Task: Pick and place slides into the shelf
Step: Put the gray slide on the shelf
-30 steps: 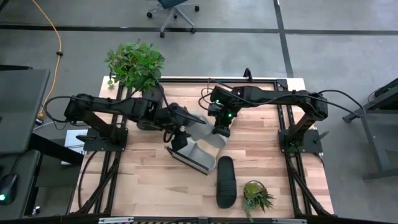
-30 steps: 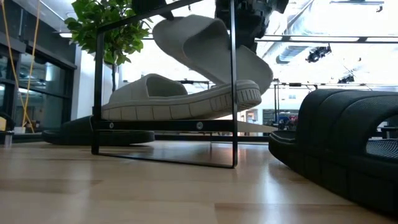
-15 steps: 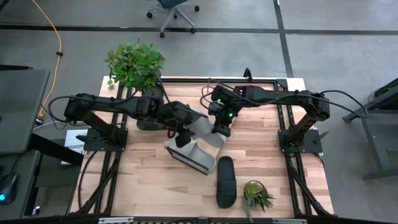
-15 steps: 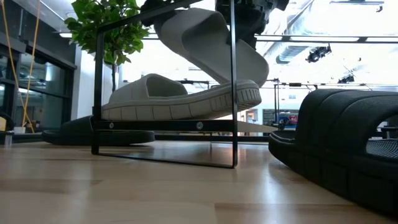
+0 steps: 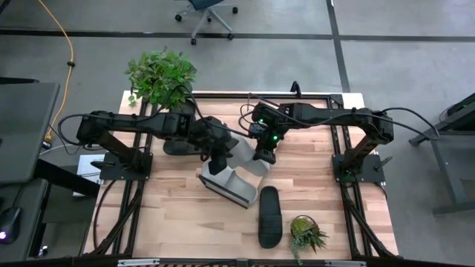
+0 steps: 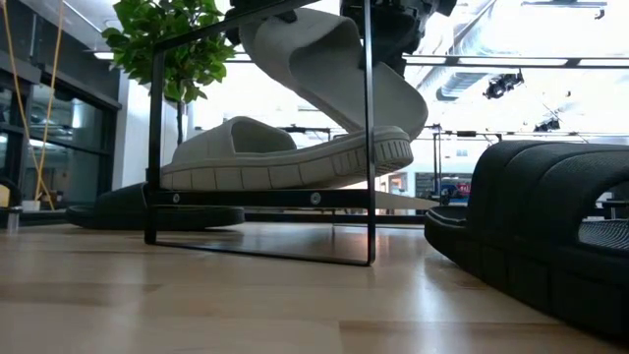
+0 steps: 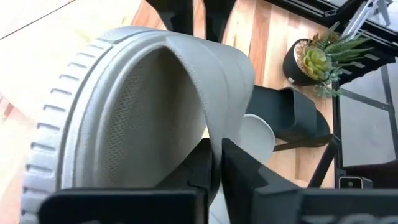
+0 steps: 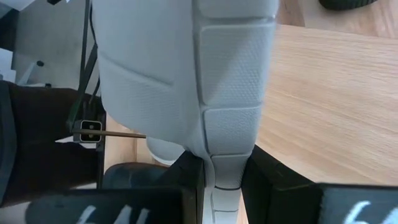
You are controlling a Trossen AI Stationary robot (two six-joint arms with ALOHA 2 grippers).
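Observation:
A pale grey-green slide point(image 5: 243, 154) is held in the air between both grippers, tilted steeply, strap end up; it also shows in the low view point(image 6: 334, 69). My left gripper point(image 5: 220, 162) is shut on its strap. My right gripper point(image 5: 262, 156) is shut on its sole. The second pale slide point(image 6: 275, 157) lies sole-down on the shelf's plank point(image 6: 246, 198), just below the held one. One black slide point(image 5: 269, 216) lies on the table near the front. The other black slide point(image 6: 128, 208) lies behind the shelf. My left gripper pinches the free edge of the slide's wide strap point(image 7: 216, 146), one finger under the strap and one outside it. The slide is lifted, its footbed point(image 7: 143, 118) turned toward the wrist camera. My right gripper pinches the ribbed side rim of the sole point(image 8: 227, 158) between its two fingers, pointing down from above. The slide is tilted, and its low end point(image 6: 393, 123) is close over the slide on the shelf; whether they touch I cannot tell.
A large potted plant point(image 5: 162, 76) stands at the table's far left corner. A small potted succulent point(image 5: 306, 233) stands at the front right, beside the black slide. Dark frame rails point(image 5: 349, 185) run along the table's left and right sides.
My left gripper has moved a little with the strap. The held slide's strap end has risen and the slide stands steeper, while its low end by my right gripper has stayed in place.

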